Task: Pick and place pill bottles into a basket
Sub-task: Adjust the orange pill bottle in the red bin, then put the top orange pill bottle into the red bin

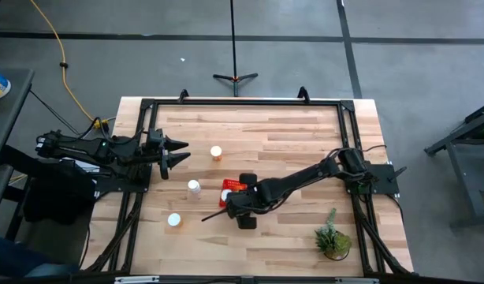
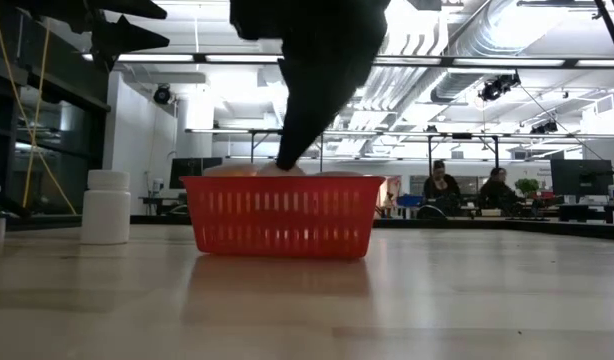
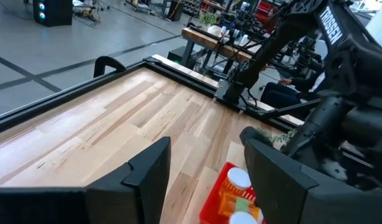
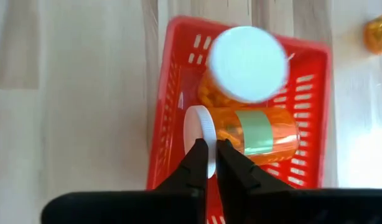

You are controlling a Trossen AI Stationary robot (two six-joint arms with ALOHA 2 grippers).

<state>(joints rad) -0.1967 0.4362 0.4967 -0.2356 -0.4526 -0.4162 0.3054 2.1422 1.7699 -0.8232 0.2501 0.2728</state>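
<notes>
We hold our right gripper [image 4: 212, 163] over the basket [image 4: 173, 81], fingers nearly closed on nothing, two bottles [image 4: 250, 134] just beyond them. Next, we judge: stay at the basket and shift it a little. Left gripper [image 1: 176, 152] waits, spread empty.

Hidden or cut off:
- basket [image 1: 232, 188]: high view, mostly covered by the right arm at its 3 o'clock side; only a red corner shows
- basket contents: low view, behind the red wall, pale tops barely visible
- right gripper [image 4: 211, 163]: fingertips overlap a lying bottle's cap [image 4: 200, 135]
- orange bottle [image 4: 377, 32]: cut by the frame edge
- people [image 2: 442, 186]: far, too small to tell
</notes>
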